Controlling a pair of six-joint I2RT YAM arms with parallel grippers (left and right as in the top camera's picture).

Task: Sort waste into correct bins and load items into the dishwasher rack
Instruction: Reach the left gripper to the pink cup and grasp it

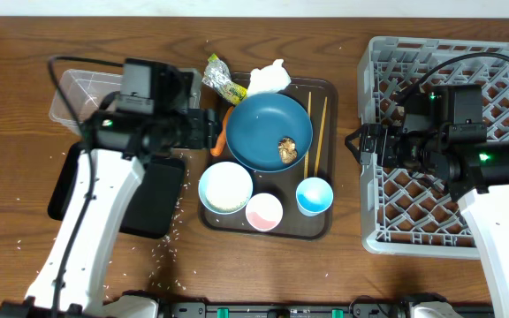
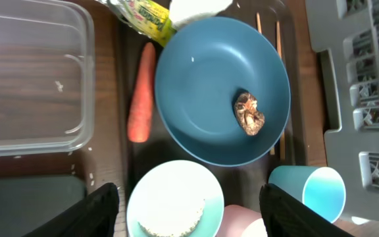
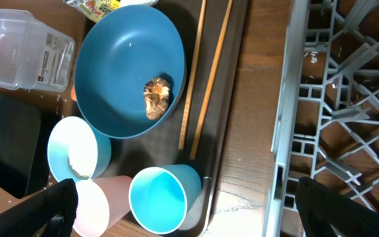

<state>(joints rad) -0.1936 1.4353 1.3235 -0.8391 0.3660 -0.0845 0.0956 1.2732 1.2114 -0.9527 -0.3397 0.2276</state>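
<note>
dark-blue plate (image 1: 269, 131) sits far-centre on the brown serving tray (image 1: 292, 228). brown food lump (image 1: 287, 148) is on the plate, off-centre toward its near-right side.

carrot (image 2: 141, 92) lies lengthwise on the tray, just beside the plate's left rim. yellow-green wrapper (image 1: 223, 81) is at the tray's far-left corner, overlapping the rim. crumpled white tissue (image 1: 270, 78) is next to it at the far edge, right up against the plate's far rim. chopsticks (image 3: 206, 72) lie side by side on the tray, right of the plate, running far to near.

Near row on the tray, left to right:
- light-blue bowl (image 1: 226, 187) with white rice (image 2: 170, 227) in it, just beside the plate's near rim
- pink cup (image 1: 264, 212), close against the bowl
- light-blue cup (image 1: 314, 195), mouth up

clear tub (image 1: 82, 93) is on the table left of the serving tray, far side. black tray (image 1: 153, 199) is nearer, just in front of the tub, and mostly under the left arm. loose rice grains (image 1: 170, 238) are scattered on the table round its near-right corner.

dishwasher rack (image 1: 387, 231) stands right of the serving tray, with a strip of bare table between them.

left gripper (image 2: 189, 194) hangs over the serving tray's left edge by the carrot. Its jaws are apart with nothing pinched; its wrist view looks down on the bowl and plate. It's well above the tray.

right gripper (image 3: 186, 187) is over the rack's left edge, pointing toward the serving tray. Its jaws are spread wide and hold nothing.
</note>
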